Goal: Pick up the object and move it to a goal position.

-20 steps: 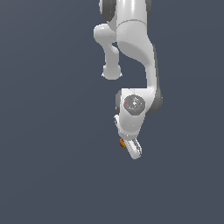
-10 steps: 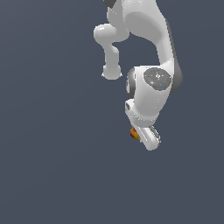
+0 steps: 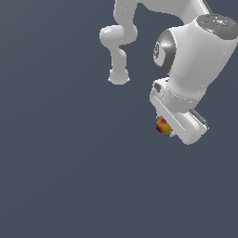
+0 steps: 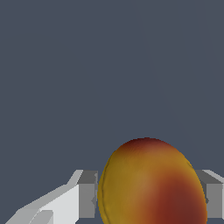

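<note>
the object [image 4: 151, 183], a small orange and red ball, sits squeezed between the fingers [image 4: 87, 194] of the end effector [image 3: 171, 131], so it can be carried along.

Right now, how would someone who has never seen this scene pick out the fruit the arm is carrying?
Find the big white robot arm against the plain dark grey background and follow it down to the gripper. Between the fingers sits a small roundish fruit, orange-yellow with red patches, the only coloured thing in sight.
</note>
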`<state>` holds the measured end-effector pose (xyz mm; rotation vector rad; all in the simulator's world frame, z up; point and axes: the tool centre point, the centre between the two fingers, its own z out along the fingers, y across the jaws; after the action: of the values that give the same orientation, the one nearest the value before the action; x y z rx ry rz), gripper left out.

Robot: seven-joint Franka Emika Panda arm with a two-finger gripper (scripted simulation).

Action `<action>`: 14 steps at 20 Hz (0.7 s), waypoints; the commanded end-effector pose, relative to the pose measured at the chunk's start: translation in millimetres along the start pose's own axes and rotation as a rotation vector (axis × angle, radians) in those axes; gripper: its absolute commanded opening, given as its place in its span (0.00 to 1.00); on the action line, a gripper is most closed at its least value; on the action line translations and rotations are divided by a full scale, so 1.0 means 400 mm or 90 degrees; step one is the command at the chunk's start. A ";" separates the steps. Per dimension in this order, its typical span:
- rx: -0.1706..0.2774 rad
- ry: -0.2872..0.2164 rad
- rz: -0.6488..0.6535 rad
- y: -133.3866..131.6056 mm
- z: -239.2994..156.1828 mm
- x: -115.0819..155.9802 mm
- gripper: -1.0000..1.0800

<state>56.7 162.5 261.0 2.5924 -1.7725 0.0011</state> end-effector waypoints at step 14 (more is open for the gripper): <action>0.000 0.000 -0.001 -0.051 -0.304 -0.138 0.00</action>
<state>55.8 218.2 375.1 2.5943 -1.7710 0.0009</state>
